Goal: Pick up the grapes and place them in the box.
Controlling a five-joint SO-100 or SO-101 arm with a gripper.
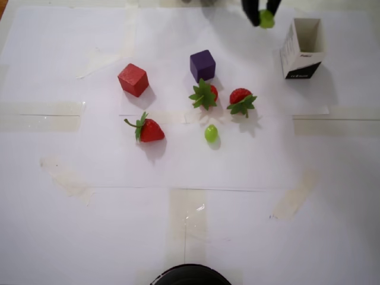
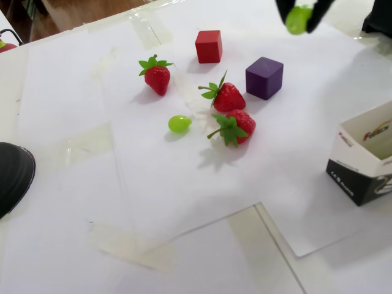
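While pinching the held grape point(image 1: 266, 19) between its two dark fingertips, shows only the very end of the gripper point(image 1: 263, 16) at the top edge of the overhead view. Keeps the tips pressed on both sides of this glossy green ball. Holds it high above the white paper, near the box point(image 1: 304, 56) but to the left of its open top in the overhead view, not yet above it. Appears the same in the fixed view: gripper point(image 2: 299, 17) at the top edge, box point(image 2: 358, 168) well apart at the lower right.

First danger: may lose the held grape, since smooth, round and gripped on a small contact only. With a sudden jerk, could squeeze it out sideways and let it roll over the paper, maybe toward the purple cube point(image 1: 202, 64).

Second danger: may miss the opening, being narrow and tall. If released too early, would hit the rim or fall outside. If brought too low, could strike the light carton and push or tip it.

Leaves a second grape point(image 1: 211, 133) on the paper, near two strawberries point(image 1: 203, 94). Cannot tell whether another one lies inside the box.
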